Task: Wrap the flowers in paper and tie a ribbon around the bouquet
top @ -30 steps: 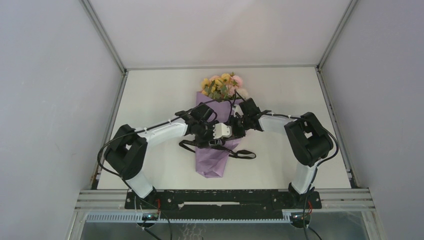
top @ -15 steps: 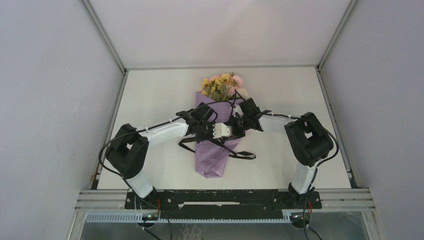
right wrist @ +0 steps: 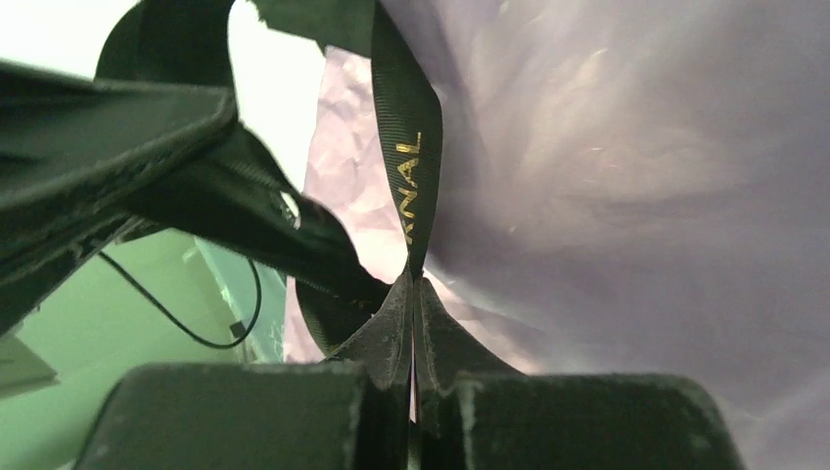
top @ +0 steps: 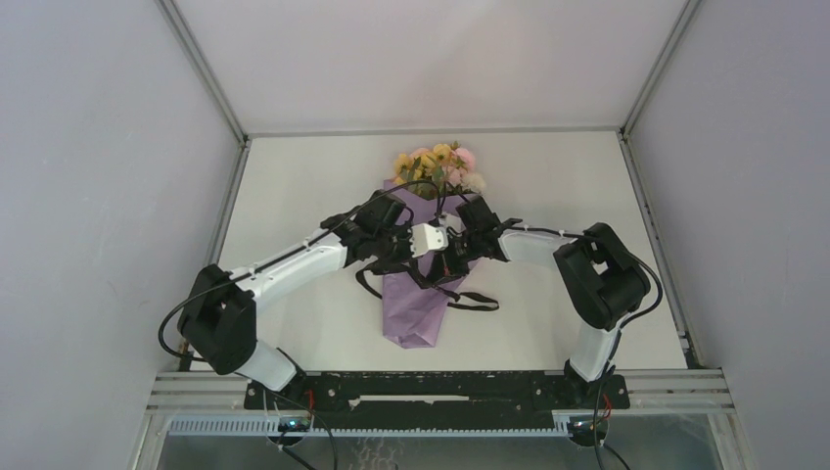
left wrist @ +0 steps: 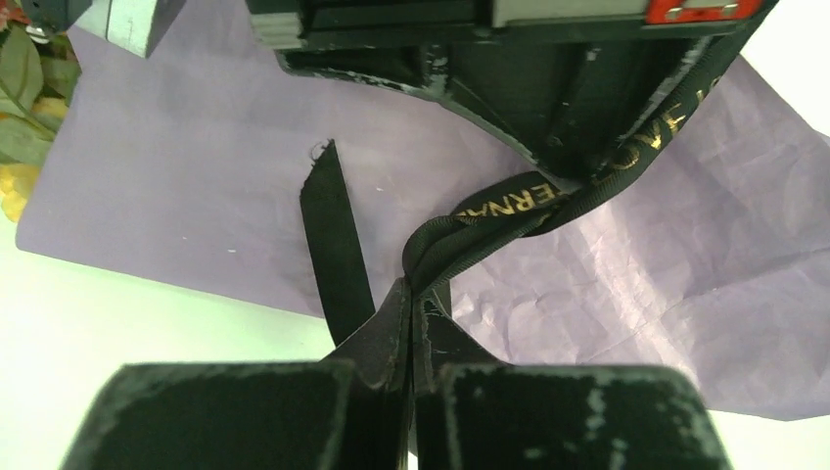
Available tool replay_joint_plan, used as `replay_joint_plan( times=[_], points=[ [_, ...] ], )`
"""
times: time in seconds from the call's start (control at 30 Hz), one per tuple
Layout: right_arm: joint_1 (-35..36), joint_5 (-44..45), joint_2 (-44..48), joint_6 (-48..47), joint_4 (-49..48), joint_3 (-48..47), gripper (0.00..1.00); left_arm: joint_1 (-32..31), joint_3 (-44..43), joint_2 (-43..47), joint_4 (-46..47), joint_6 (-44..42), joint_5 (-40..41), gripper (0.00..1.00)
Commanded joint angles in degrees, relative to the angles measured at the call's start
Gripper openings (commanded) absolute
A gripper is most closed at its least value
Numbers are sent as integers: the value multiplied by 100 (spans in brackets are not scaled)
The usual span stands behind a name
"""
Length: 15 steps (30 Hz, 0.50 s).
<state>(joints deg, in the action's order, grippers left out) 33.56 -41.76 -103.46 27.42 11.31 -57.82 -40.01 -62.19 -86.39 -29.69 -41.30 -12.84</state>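
The bouquet lies mid-table: pink and yellow flowers (top: 436, 168) at the far end of a lilac paper (top: 415, 308) cone. Both grippers meet over the cone's middle. My left gripper (top: 404, 257) (left wrist: 415, 286) is shut on a doubled fold of the black gold-lettered ribbon (left wrist: 548, 196), which runs up right to the right gripper's body (left wrist: 509, 59). A loose ribbon end (left wrist: 333, 235) lies on the paper (left wrist: 196, 166). My right gripper (top: 456, 257) (right wrist: 413, 282) is shut on the ribbon (right wrist: 406, 147) against the paper (right wrist: 607, 176).
Ribbon tails trail onto the white table (top: 294, 186) left (top: 366, 284) and right (top: 478, 303) of the cone. Metal frame rails (top: 431, 130) edge the table, with grey walls around. The left gripper's dark body (right wrist: 147, 147) crowds the right wrist view.
My left gripper closed on the ribbon and shifted toward the flowers, its elbow swinging out left. The right gripper stayed shut and moved slightly the other way.
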Motion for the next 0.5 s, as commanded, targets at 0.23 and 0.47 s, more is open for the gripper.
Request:
replay_joint_plan(
  times=[0.23, 0.47],
  points=[
    [-92, -1149, 369, -348, 136, 31, 7, 172, -364, -24, 153, 419, -179, 0],
    [-614, -892, 683, -297, 277, 109, 24, 194, -392, -260, 247, 665, -288, 0]
  ],
)
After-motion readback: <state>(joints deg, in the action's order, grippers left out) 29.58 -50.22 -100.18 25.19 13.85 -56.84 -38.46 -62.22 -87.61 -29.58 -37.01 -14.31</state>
